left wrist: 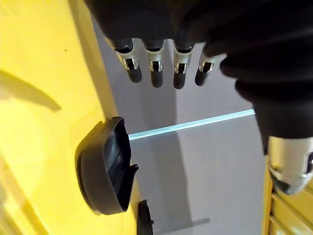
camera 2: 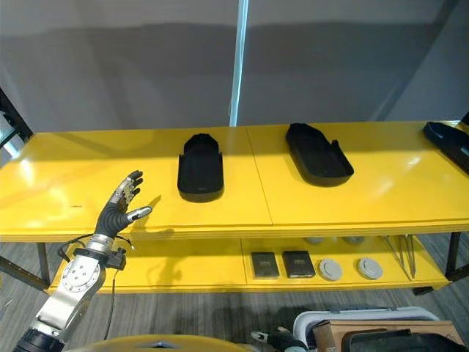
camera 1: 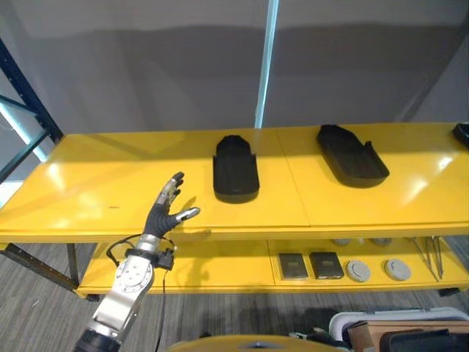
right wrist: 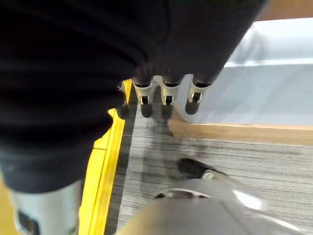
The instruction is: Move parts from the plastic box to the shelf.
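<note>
A third black part [camera 2: 448,144] is cut off at the right edge of the yellow shelf [camera 1: 88,198]; I see more of it through my right eye than my left. Two other black parts lie whole on the top board, one [camera 1: 236,167] near the middle and one [camera 1: 351,155] further right, well apart. The plastic box [camera 2: 366,325] shows as a pale rim at the lower right, its contents hard to make out. My left hand [camera 1: 167,208] hovers over the shelf's front edge, fingers straight, grasping nothing. My right hand [right wrist: 166,93] hangs empty above the floor, fingers relaxed. Small dark squares [camera 1: 293,265] and grey discs [camera 1: 358,270] sit on the lower board.
</note>
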Tool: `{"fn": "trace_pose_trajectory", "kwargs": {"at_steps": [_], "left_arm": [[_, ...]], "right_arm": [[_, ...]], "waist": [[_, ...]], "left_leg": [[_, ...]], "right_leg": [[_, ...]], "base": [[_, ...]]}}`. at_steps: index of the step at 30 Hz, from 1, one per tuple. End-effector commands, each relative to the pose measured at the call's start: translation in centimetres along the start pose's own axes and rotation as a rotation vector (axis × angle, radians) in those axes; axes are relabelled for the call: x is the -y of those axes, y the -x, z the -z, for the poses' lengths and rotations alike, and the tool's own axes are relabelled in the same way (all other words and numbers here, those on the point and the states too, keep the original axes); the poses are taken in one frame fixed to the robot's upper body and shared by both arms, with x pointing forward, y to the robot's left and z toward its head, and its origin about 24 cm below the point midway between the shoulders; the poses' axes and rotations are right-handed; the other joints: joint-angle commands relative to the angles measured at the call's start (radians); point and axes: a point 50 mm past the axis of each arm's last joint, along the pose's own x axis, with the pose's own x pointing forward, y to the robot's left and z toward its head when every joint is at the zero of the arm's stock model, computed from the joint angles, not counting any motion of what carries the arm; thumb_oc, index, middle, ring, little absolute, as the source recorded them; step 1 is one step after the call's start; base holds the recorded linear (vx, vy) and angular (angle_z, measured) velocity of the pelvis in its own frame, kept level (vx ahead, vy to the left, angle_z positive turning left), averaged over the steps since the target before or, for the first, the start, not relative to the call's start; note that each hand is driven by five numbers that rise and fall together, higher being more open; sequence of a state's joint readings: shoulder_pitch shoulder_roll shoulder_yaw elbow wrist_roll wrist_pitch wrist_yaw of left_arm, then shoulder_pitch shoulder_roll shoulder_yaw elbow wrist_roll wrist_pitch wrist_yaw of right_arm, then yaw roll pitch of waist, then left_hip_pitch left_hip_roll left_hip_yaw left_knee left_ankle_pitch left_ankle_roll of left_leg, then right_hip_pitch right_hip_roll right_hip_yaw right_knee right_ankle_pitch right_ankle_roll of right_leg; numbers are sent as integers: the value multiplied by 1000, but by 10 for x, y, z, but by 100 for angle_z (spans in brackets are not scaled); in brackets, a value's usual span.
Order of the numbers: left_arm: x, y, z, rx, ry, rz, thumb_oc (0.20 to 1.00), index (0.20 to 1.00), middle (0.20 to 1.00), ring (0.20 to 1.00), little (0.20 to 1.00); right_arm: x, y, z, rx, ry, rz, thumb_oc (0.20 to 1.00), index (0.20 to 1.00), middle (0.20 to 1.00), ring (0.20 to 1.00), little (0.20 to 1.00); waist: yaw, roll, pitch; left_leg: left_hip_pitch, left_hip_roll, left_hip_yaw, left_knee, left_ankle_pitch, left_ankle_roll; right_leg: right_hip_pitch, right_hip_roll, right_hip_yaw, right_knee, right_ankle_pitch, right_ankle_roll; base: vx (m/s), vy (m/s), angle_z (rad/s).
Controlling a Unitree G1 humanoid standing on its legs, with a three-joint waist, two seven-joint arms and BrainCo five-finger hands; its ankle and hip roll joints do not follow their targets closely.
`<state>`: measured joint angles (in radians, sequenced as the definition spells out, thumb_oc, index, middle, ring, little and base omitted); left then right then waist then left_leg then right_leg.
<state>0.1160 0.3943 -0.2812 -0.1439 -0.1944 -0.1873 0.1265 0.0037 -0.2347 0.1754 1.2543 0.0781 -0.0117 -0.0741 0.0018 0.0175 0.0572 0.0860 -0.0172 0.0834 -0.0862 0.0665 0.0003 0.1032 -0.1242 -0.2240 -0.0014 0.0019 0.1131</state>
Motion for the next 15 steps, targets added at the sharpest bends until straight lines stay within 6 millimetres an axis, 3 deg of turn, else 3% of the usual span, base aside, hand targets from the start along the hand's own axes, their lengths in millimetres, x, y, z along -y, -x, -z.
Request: {"fn": "trace_pose_trajectory", "kwargs": {"at_steps": [1,3,5,6,7,8,9,10,11,14,15], "left_arm": [[-7,-16,-38,206,-49,11,1000,1000,1000,1000,1000],[-7,-18,-41,220,-62,12,1000,1000,1000,1000,1000],[-12,-26,-50,267,-116,-5,1000,1000,1000,1000,1000],[-13,-28,-52,277,-128,-14,1000,1000,1000,1000,1000],[-16,-32,-53,279,-154,-31,1000,1000,1000,1000,1000],[-16,-32,-53,279,-154,-31,1000,1000,1000,1000,1000],[-19,-35,-53,278,-144,-55,1000,1000,1000,1000,1000],[-21,-36,-53,277,-136,-68,1000,1000,1000,1000,1000],[-21,-36,-53,277,-135,-67,1000,1000,1000,1000,1000],[-27,-36,-53,276,-95,-120,1000,1000,1000,1000,1000],[-28,-35,-51,267,-87,-132,1000,1000,1000,1000,1000]], "right_arm": [[-9,-1,-8,18,-288,34,1000,1000,1000,1000,1000],[-11,0,-9,22,-316,35,1000,1000,1000,1000,1000],[-16,-1,-16,39,-283,18,1000,1000,1000,1000,1000],[-18,-1,-17,39,-259,13,1000,1000,1000,1000,1000],[-21,0,-14,27,-204,-1,1000,1000,1000,1000,1000],[-21,0,-14,27,-205,-1,1000,1000,1000,1000,1000],[-18,-1,-11,16,-195,5,1000,1000,1000,1000,1000],[-16,0,-7,4,-204,14,1000,1000,1000,1000,1000],[-15,-1,-7,4,-204,15,1000,1000,1000,1000,1000],[-15,0,-3,-9,-192,15,1000,1000,1000,1000,1000],[-17,0,-2,-10,-170,10,1000,1000,1000,1000,1000]], "waist": [[-35,-67,44],[-39,-68,50],[-59,-67,80],[-57,-58,83],[-41,-28,93],[-41,-29,93],[-25,-20,85],[-15,-19,82],[-14,-20,84],[24,-26,62],[41,-32,49]], "left_leg": [[22,-4,-13,-1,-155,13],[15,-2,-5,-1,-154,14],[-5,18,34,-1,-146,18],[-15,30,54,-1,-141,18],[-18,59,104,-1,-127,27],[-18,57,104,-1,-127,27],[-10,63,152,4,-138,34],[-6,60,186,8,-141,42],[-3,57,187,8,-142,42],[-19,51,293,49,-161,57],[-26,53,347,82,-173,56]], "right_leg": [[-64,-100,9,47,10,82],[-82,-96,19,50,19,83],[-171,-96,27,99,98,104],[-194,-97,1,116,96,110],[-201,-128,-122,229,36,92],[-204,-130,-121,237,31,92],[-158,-170,-224,339,-24,76],[-130,-196,-276,386,-40,70],[-130,-200,-274,392,-44,72],[-31,-250,-418,411,-37,71],[0,-221,-469,330,-79,59]], "base": [[-98,96,-16],[-89,33,-34],[-184,15,-35],[-247,122,-42],[-152,108,-73],[-134,196,-143],[-56,119,-158],[-55,123,-149],[-56,38,-124],[-74,-10,-135],[-60,-76,-142]]}}
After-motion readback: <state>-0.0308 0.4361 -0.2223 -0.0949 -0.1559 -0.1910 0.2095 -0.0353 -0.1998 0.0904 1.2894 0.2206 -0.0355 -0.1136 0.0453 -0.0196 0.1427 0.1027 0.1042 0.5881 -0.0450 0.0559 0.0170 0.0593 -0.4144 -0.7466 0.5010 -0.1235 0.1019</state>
